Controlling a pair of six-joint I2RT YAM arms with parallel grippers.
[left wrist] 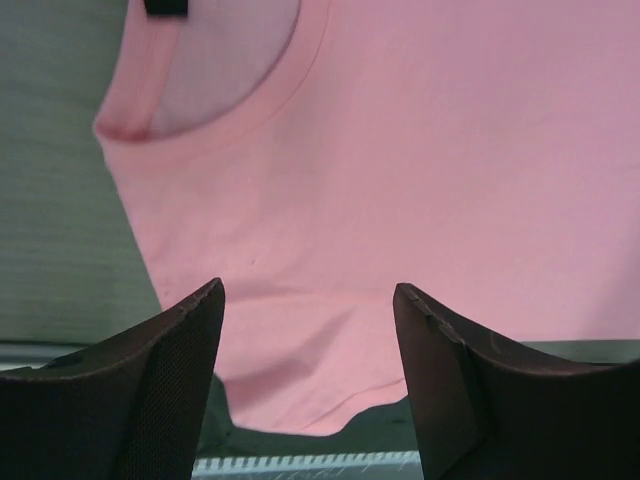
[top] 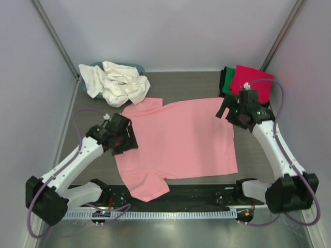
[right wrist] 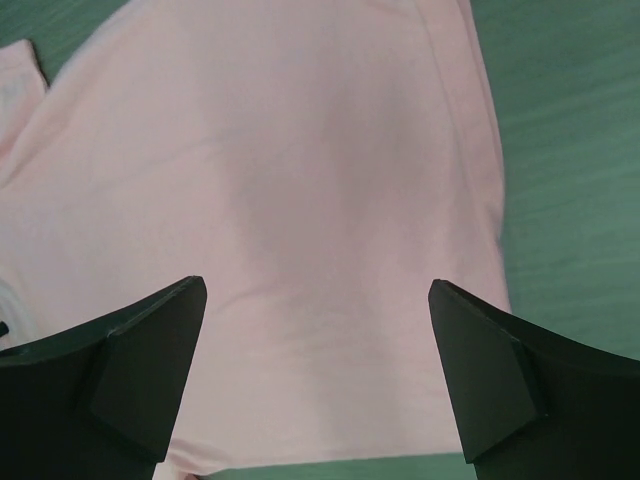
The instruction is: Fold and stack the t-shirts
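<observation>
At the back left of the table [top: 181, 82], a crumpled heap of cream white t-shirts [top: 116, 81] is seen, lying on and partly covering a teal-blue tub [top: 135, 66].

Nearer and just to the right of the table's left side, the left gripper [top: 126, 137] is held low over the collar end of the salmon pink t-shirt [top: 181, 137]. In the left wrist view its fingers [left wrist: 180, 360] are spread apart, with nothing pinched between them. The pink cloth [left wrist: 420, 170] and its round neck opening are seen below and ahead of the left gripper [left wrist: 308, 290].

The salmon pink t-shirt is spread flat across the middle of the table, with the collar to the left and the hem to the right. One sleeve is pointed toward the back and the other toward the near edge, where it overlaps the black base rail [top: 196, 194].

At the shirt's back right corner, the right gripper [top: 227, 111] is held above the cloth. In the right wrist view its fingers [right wrist: 150, 350] are spread wide, and only the flat pink fabric [right wrist: 300, 180] is seen between them; nothing is gripped by the right gripper [right wrist: 315, 285].

At the back right corner, a folded magenta red t-shirt [top: 253, 80] is laid on a folded green t-shirt [top: 224, 80], apart from the pink one.
</observation>
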